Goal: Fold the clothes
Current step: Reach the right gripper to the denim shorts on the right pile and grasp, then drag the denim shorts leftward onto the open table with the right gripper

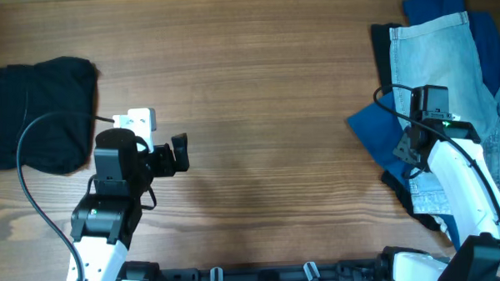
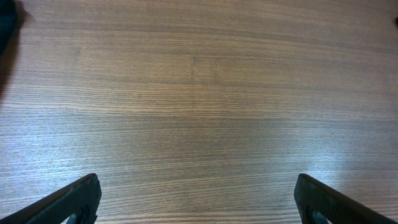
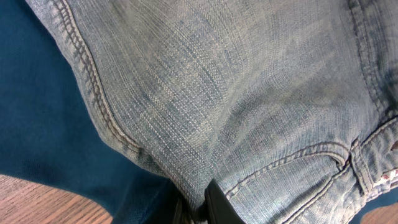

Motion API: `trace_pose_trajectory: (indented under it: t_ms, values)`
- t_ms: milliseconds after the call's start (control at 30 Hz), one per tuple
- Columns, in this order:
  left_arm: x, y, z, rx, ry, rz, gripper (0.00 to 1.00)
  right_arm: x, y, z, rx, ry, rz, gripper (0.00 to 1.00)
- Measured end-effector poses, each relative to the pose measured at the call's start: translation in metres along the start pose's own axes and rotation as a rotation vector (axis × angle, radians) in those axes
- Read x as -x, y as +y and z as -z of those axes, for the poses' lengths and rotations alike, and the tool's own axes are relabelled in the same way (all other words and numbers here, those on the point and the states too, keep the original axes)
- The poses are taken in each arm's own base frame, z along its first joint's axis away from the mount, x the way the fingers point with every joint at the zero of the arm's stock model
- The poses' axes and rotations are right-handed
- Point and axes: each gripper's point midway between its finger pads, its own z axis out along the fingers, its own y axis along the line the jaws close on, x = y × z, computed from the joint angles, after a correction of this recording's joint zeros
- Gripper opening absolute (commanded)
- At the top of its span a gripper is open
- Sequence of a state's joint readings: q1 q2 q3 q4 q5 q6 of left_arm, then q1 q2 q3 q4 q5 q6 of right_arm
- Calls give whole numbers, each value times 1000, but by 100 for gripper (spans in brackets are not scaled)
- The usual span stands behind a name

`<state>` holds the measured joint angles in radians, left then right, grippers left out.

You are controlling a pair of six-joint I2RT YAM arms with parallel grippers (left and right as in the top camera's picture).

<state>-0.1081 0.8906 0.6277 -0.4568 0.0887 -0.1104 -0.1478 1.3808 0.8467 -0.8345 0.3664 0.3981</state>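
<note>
Overhead, a wooden table with two arms mounted at its near edge. The left gripper hangs over bare wood left of centre, well apart from any garment. In the left wrist view its fingers sit at opposite lower corners of the picture, so the jaws are spread wide with nothing between them. A black garment lies folded at the left edge of the table, just beyond that arm. At the far right lies a heap of clothes: the pale denim shorts on top, spread from far to near, over a dark blue garment that juts out leftward onto the wood. The right gripper is lowered onto the left side of this heap, where the denim meets the blue cloth. In the right wrist view the denim shorts fill most of the picture, stitched seams curving across, with the blue fabric at left. There the dark fingers are drawn nearly together at the bottom, apparently pinching a seamed edge of the denim.
</note>
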Motion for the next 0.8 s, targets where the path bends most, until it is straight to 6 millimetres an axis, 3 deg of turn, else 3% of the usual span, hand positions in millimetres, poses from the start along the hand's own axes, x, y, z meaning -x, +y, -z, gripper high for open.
trace_pose_trajectory:
  t_ms: [133,200,400,433,533,567,600,667,733,800]
  values:
    - [0,0,0,0,0,0,100,-1,3,0,20,8,7,17]
    - [0,0,0,0,0,0,100,-2,4,0,24,10,7,4]
    - [0,0,0,0,0,0,100,-8,13,4,83,46,68,4]
    - [0,0,0,0,-1,0,100,-4,19,18,139,55,100,4]
    - [1,0,0,-1,-3,0,100,39,50,88,387,-33,165,4]
    - [1,0,0,-1,-4,0,100,61,66,127,503,-124,191,4]
    - [1,0,0,-1,-3,0,100,67,91,182,668,-217,261,4]
    - [0,0,0,-1,-1,0,100,38,117,202,761,-176,358,4]
    - [0,0,0,0,2,0,100,10,143,197,792,-99,440,4]
    - [0,0,0,0,2,0,100,-25,186,177,809,0,537,4]
